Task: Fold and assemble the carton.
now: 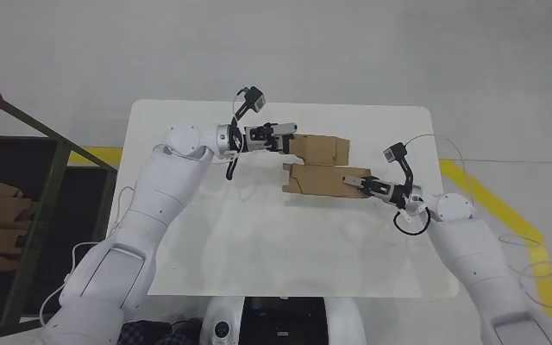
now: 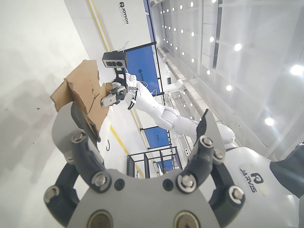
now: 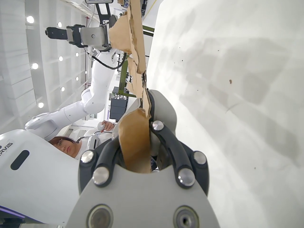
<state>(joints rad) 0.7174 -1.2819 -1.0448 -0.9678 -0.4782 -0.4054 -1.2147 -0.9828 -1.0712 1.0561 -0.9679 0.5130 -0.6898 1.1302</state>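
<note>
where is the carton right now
Top view: the carton is over the table's far middle, between the open left gripper and the right gripper, shut on its edge.

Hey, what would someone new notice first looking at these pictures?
A brown carton stretches between the two arms over the white table. The right pincer is shut on one end of it, and the left pincer, wide open, sits at the opposite end.

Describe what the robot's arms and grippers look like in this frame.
The left arm and right arm have glossy white rounded shells. The left gripper and right gripper have silver-grey base plates with round screws, black linkages and grey fingers. A black cable loops at the left wrist. A black camera tops each wrist.
</note>
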